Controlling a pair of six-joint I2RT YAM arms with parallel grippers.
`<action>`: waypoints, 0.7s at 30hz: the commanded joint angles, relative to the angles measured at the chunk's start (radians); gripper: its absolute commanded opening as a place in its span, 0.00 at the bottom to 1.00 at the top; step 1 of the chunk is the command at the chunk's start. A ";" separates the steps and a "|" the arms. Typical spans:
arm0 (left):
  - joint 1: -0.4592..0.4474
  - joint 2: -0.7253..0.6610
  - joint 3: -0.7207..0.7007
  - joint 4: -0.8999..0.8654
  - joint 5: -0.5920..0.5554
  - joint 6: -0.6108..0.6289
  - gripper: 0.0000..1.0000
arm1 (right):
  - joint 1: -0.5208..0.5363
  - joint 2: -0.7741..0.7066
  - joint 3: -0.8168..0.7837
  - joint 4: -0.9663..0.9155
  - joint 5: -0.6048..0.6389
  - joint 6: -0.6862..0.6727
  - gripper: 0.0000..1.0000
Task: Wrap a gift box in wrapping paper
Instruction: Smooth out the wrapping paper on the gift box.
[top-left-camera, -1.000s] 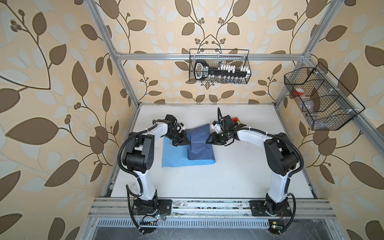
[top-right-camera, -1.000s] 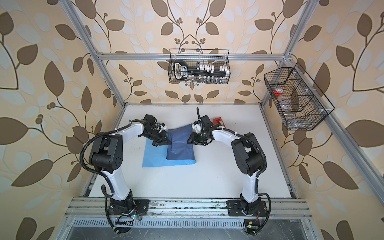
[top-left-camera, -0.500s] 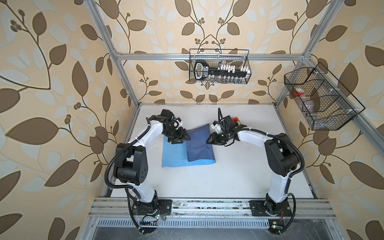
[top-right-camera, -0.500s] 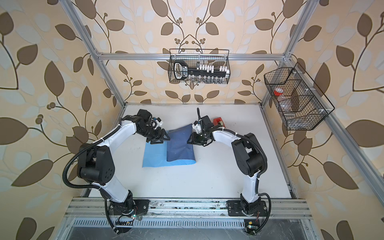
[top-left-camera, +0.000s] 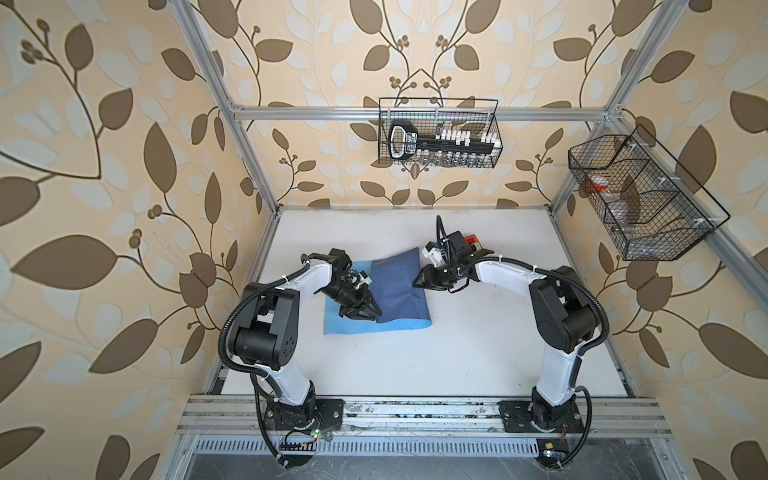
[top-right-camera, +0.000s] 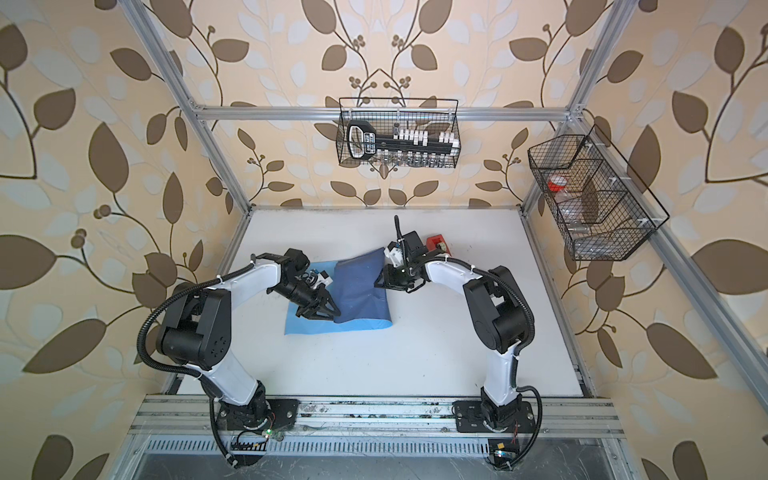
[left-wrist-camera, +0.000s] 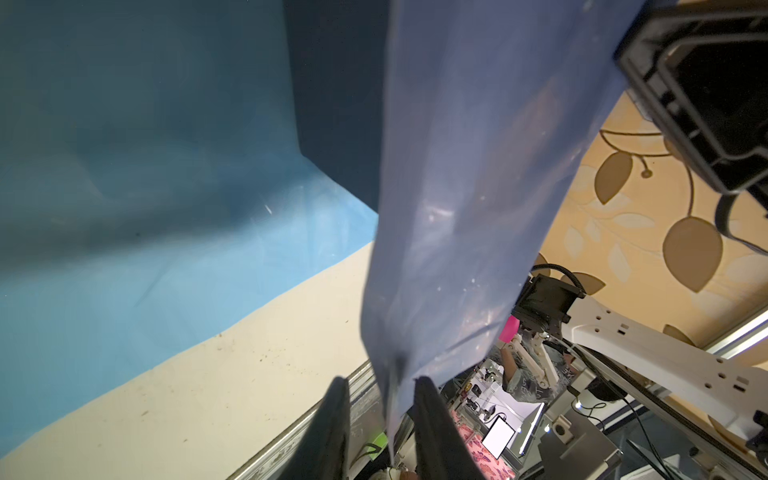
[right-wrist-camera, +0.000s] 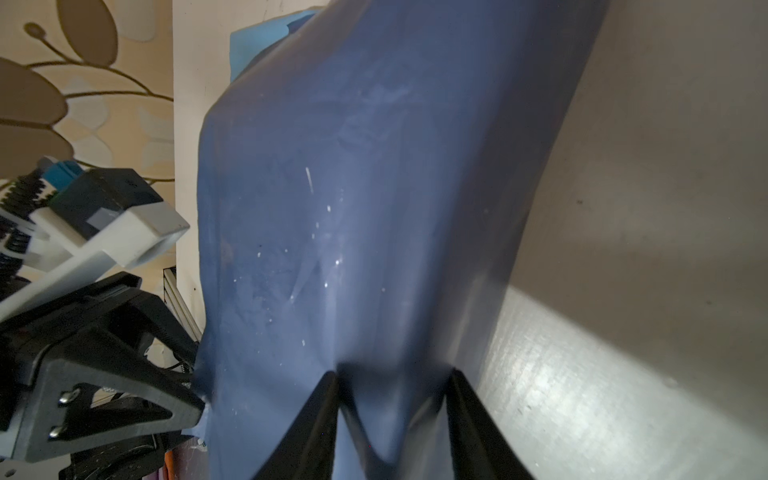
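Observation:
The wrapping paper (top-left-camera: 353, 326) lies light-blue side up on the table, and its dark slate flap (top-left-camera: 399, 286) is folded over the gift box. The navy gift box (left-wrist-camera: 336, 104) shows only in the left wrist view, under the flap. My left gripper (top-left-camera: 362, 315) stands at the flap's free edge near the front. Its jaws are slightly apart around that edge (left-wrist-camera: 380, 388), and one finger (left-wrist-camera: 332, 419) is clear of the paper. My right gripper (top-left-camera: 417, 282) is at the flap's right side, part open around the paper (right-wrist-camera: 392, 382).
A red tape dispenser (top-left-camera: 471, 240) sits just behind my right wrist. Wire baskets hang on the back wall (top-left-camera: 438, 133) and on the right frame (top-left-camera: 640, 199). White table (top-left-camera: 478, 353) lies in front of the paper and to its right.
My left gripper let go of the flap's edge, slid along it toward the front, and has narrowed around it again. The right arm and the paper have stayed put.

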 joint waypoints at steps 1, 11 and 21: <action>-0.005 -0.008 -0.025 0.002 0.043 0.015 0.16 | -0.010 0.042 -0.042 -0.106 0.106 -0.041 0.41; -0.013 0.033 -0.050 0.059 0.008 -0.016 0.00 | -0.012 0.048 -0.043 -0.107 0.105 -0.038 0.41; -0.015 0.132 -0.035 0.058 -0.057 -0.021 0.00 | -0.006 0.060 -0.017 -0.108 0.104 -0.036 0.41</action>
